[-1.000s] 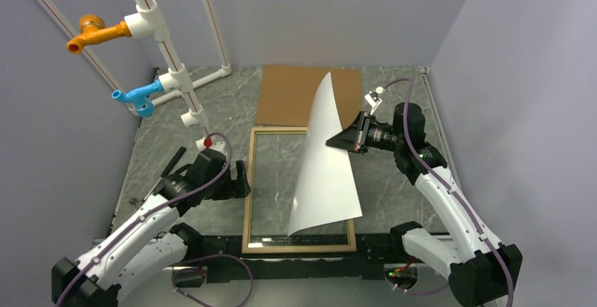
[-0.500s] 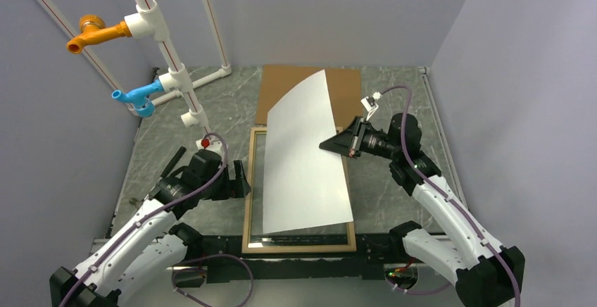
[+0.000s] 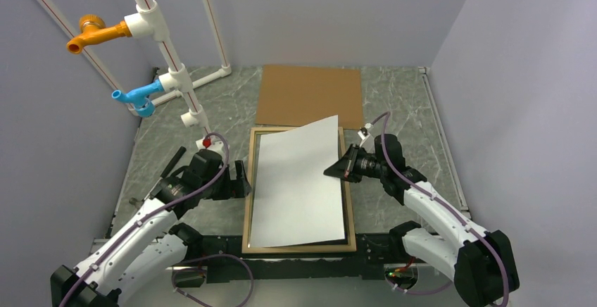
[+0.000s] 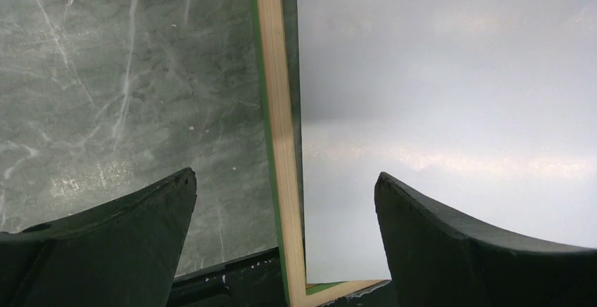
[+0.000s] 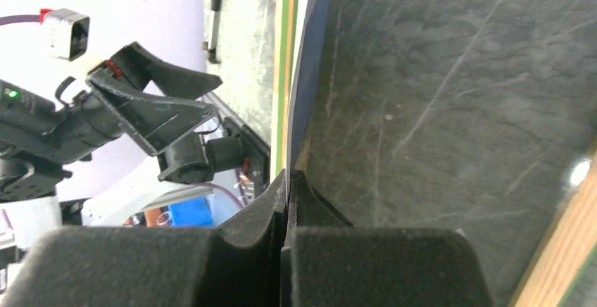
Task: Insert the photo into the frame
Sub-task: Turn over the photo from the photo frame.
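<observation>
Right pincer [image 3: 336, 169] clamps the right edge of the photo [image 3: 299, 184], lying seemingly skewed over the frame [image 3: 246, 212]; left pincer [image 3: 243, 180] spread apart.

No writing, label, brand or number can be read in any view. The photo [image 3: 299, 180] shows only its plain white back, and the frame [image 3: 299, 248] pale wood with green sides.

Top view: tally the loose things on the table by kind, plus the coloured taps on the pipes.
photo: 1
frame: 1
brown backing board: 1
orange tap: 1
blue tap: 1
black-handled tool: 1
Total: 6
</observation>
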